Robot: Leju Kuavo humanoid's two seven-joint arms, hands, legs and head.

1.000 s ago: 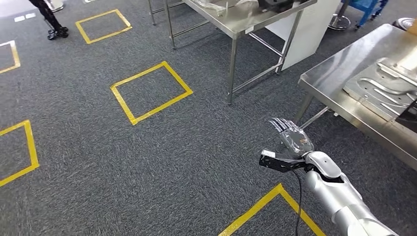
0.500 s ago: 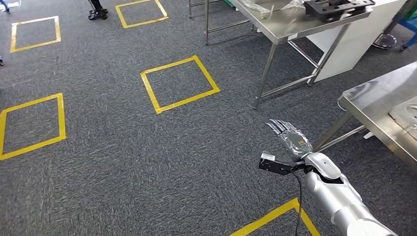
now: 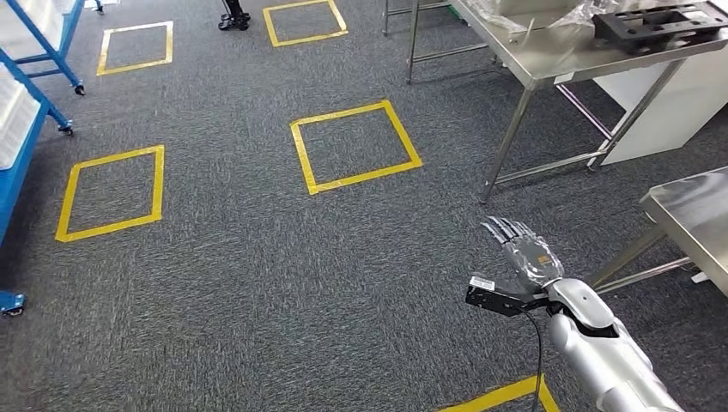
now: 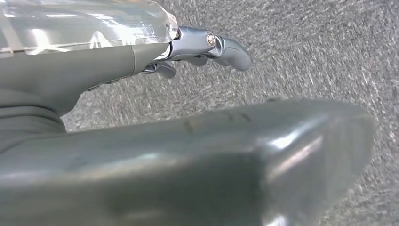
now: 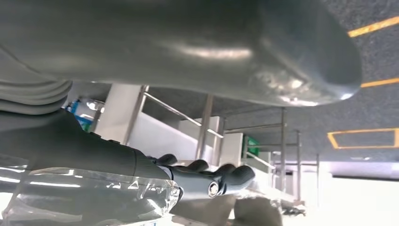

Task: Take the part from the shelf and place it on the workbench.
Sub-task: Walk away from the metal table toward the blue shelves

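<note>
Hand (image 3: 525,255), silver, right, fingers spread, above speckled grey carpet (image 3: 257,257).

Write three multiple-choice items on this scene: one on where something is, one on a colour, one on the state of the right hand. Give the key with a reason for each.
1. Where does the blue wheeled shelf stand in the head view?
A. at the left edge
B. under the steel table
C. beside the right hand

2. What colour are the taped squares on the carpet?
A. white
B. yellow
C. red

3. What is the state of the right hand?
A. grips a metal part
B. rests on a table
C. holds nothing, fingers extended

Key: 1 A, its blue frame and castors line the left edge. 2 B, the tape outlines are yellow. 3 C, the palm is bare above the carpet.
</note>
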